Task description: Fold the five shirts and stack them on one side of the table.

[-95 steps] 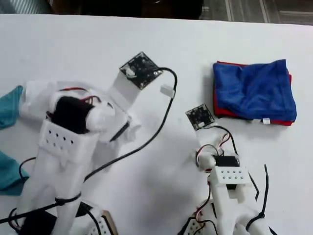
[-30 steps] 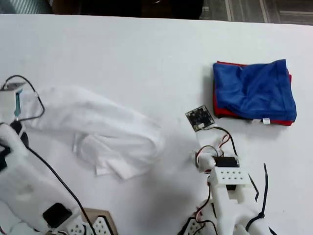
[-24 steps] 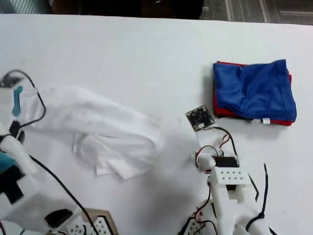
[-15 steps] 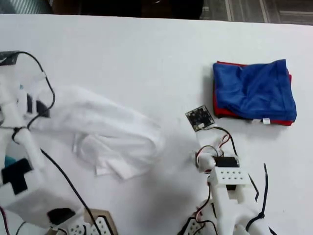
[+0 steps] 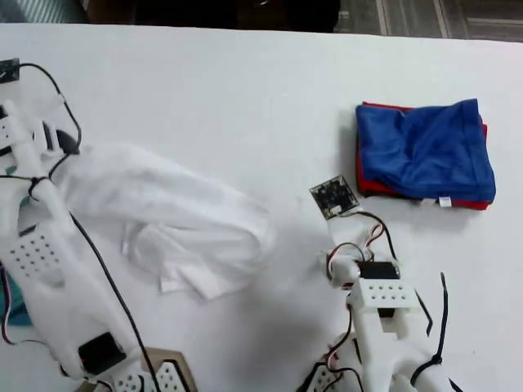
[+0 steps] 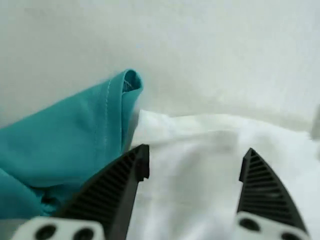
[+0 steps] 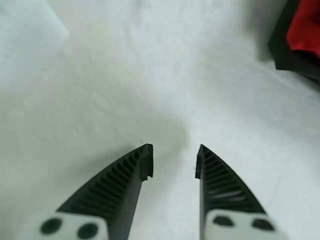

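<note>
The white shirt (image 5: 176,224) lies crumpled on the left half of the table (image 5: 245,73). Its loose folds point toward the near edge and its other end runs out toward the left edge. The left arm (image 5: 41,253) stands along that left edge. The left gripper (image 6: 196,152) hangs over the shirt's end with its fingers spread wide, holding nothing, and the white cloth's border lies between them. A bunched teal shirt (image 6: 65,145) lies right against that border, its stitched hem turned up.

Near the right edge, the blue shirt (image 5: 425,147) sits folded on top of the red shirt (image 5: 369,186). The red shirt's rim shows along the left and near sides of the pile. The right arm (image 5: 384,302) sits at the near edge, in front of this stack and apart from it. The right gripper (image 7: 174,148) points down at the tabletop with its fingers parted by a narrow gap, gripping nothing. Open tabletop runs along the whole far edge and between the white shirt and the stack.
</note>
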Motion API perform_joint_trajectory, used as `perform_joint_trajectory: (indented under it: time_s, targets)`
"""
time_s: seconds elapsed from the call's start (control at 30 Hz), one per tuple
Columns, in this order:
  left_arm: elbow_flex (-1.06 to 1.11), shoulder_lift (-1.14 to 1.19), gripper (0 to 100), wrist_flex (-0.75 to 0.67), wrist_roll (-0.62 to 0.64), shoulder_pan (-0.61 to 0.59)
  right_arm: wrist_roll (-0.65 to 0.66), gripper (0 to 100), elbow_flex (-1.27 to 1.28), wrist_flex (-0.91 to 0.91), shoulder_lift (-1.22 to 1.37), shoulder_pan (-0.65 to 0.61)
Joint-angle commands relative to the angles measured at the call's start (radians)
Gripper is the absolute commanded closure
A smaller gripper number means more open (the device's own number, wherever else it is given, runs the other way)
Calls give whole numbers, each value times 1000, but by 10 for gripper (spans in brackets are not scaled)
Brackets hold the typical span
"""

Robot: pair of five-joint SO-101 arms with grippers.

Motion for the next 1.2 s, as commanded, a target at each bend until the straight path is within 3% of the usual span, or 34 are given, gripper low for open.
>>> perform_joint_trajectory:
  time_s: [0.0,0.1,0.23,0.37,0.5,0.63,0.73,0.93,1.03,1.17]
  targets:
    - [-203,138,699,86,-35,8,-8,853,-3,-13,-22,-4]
    - [-320,245,732,196,-160,12,-8,853,-3,-13,-22,-4]
    - [-503,316,991,358,-253,12,-8,853,-3,-13,-22,-4]
    - [-613,282,976,414,-198,-11,-8,853,-3,-13,-22,-4]
    - [-533,129,976,414,-207,-51,-8,853,-3,-13,-22,-4]
    - [-229,-132,976,414,-282,-86,-8,853,-3,-13,-22,-4]
    - [151,-393,975,413,-338,-114,-8,853,-3,-13,-22,-4]
    - [966,-914,974,384,-577,-149,-8,854,-34,7,-22,5]
    - [1237,-1132,974,313,-655,-232,-8,854,-213,213,-19,-8]
    - [1423,-1352,974,216,-787,-376,-9,854,-532,452,-12,-74]
